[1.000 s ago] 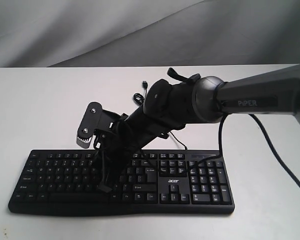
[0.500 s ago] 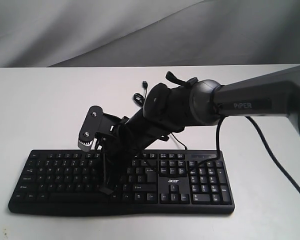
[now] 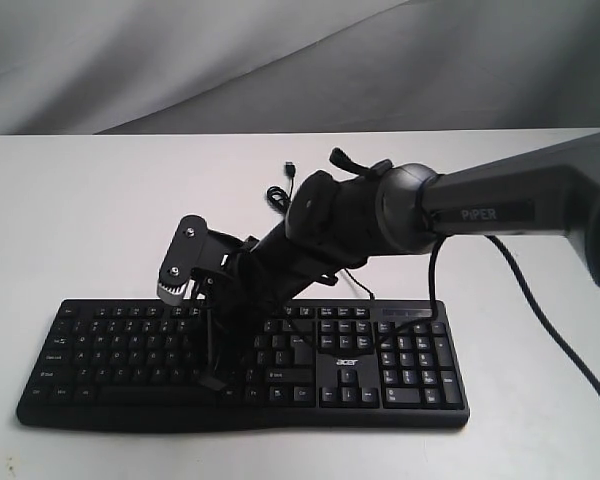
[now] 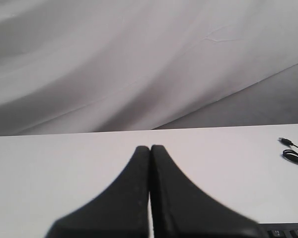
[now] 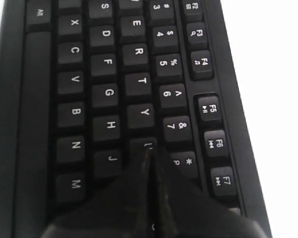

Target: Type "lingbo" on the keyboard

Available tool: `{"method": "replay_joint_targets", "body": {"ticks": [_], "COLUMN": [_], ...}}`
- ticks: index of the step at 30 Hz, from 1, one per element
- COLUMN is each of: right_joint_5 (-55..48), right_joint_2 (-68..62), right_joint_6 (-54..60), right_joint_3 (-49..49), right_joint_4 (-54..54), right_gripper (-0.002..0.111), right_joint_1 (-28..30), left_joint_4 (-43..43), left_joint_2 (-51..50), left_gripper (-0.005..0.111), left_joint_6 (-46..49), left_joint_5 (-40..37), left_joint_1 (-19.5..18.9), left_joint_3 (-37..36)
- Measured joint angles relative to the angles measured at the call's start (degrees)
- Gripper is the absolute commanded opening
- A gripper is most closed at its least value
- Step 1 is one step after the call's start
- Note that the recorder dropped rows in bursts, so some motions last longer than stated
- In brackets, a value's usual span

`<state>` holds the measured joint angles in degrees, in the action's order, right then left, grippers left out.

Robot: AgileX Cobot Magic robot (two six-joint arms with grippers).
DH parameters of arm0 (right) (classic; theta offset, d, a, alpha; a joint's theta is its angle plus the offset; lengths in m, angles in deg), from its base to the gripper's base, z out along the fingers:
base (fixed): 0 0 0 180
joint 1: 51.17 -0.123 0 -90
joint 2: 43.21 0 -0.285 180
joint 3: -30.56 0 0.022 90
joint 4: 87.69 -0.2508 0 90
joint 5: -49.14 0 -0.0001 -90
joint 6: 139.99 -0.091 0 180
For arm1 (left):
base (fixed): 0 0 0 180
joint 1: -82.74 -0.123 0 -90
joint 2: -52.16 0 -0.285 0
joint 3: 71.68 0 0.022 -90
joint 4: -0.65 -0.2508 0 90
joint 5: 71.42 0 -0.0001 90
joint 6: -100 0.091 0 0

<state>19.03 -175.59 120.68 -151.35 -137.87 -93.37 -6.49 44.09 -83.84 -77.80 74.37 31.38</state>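
The black keyboard (image 3: 110, 350) lies along the front of the white table, its acer logo right of the middle. My right gripper (image 3: 213, 382) reaches across from the right and points steeply down onto the letter keys. In the right wrist view the keyboard (image 5: 109, 64) fills most of the frame. There the right gripper (image 5: 148, 149) is shut with nothing in it, its tip on the U key, between Y and the key hidden under the fingers. My left gripper (image 4: 150, 148) is shut and empty over bare table; a keyboard corner (image 4: 284, 232) shows beside it. The exterior view does not show the left arm.
The keyboard's thin USB cable (image 3: 280, 192) lies coiled on the table behind the keyboard, also in the left wrist view as the cable (image 4: 294, 151). The right arm's own black cable (image 3: 540, 310) hangs down at the right. Grey cloth backs the table.
The right arm has moved slightly lower, and its shut fingertips have sunk a little toward the keys. The keyboard has not moved.
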Motion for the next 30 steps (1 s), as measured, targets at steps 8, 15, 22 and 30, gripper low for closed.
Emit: {"method": "replay_joint_targets", "body": {"ticks": [8, 15, 22, 30], "right_joint_5": [-0.2, -0.8, -1.4, -1.6], "right_joint_2": [2.7, 3.1, 2.1, 2.1], "right_joint_6": [0.0, 0.0, 0.0, 0.1], "right_joint_3": [-0.1, -0.3, -0.3, -0.3], "right_joint_4": [0.0, -0.3, -0.3, 0.4], "right_gripper": [0.0, 0.0, 0.0, 0.0], "right_joint_1": [-0.3, -3.5, -5.1, -5.1], "left_joint_4": [0.0, 0.0, 0.0, 0.0], "left_joint_2": [0.0, 0.0, 0.0, 0.0], "left_gripper": [0.001, 0.001, 0.001, 0.001], "left_joint_6": [0.0, 0.0, 0.0, 0.0], "left_joint_5": [0.0, 0.0, 0.0, 0.0], "left_joint_1": [0.0, 0.0, 0.0, 0.0], "left_joint_3": [0.0, 0.0, 0.0, 0.0]}}
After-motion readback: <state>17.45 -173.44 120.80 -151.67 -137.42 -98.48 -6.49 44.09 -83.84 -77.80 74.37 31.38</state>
